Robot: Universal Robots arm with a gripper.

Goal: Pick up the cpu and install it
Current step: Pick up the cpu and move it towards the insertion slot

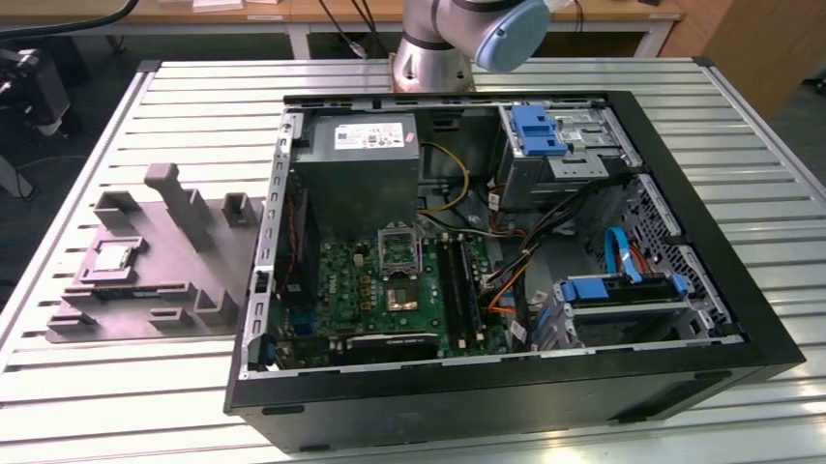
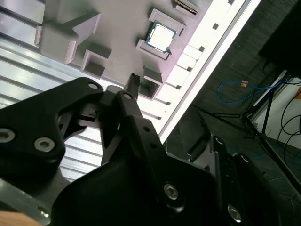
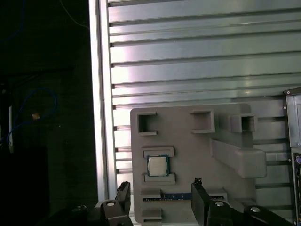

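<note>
Hand (image 3: 160,183): open and empty, fingers (image 3: 200,200) spread partway, hanging over the grey fixture (image 3: 188,146), not touching the cpu (image 3: 156,165).
Cpu: flat in a framed seat of the fixture, so it cannot slide.
Counter (image 3: 197,70): carries the fixture beside the computer case (image 1: 516,387).
Computer case: laid open, board (image 1: 346,280) facing up for reach.

The cpu (image 3: 156,165), a small flat square chip with a pale silver top and thin darker rim, lay level and face up in a shallow seat of the grey block (image 3: 188,146), just ahead of the gripper (image 3: 160,183), in line with the gap between its spread fingers and touching neither.
</note>
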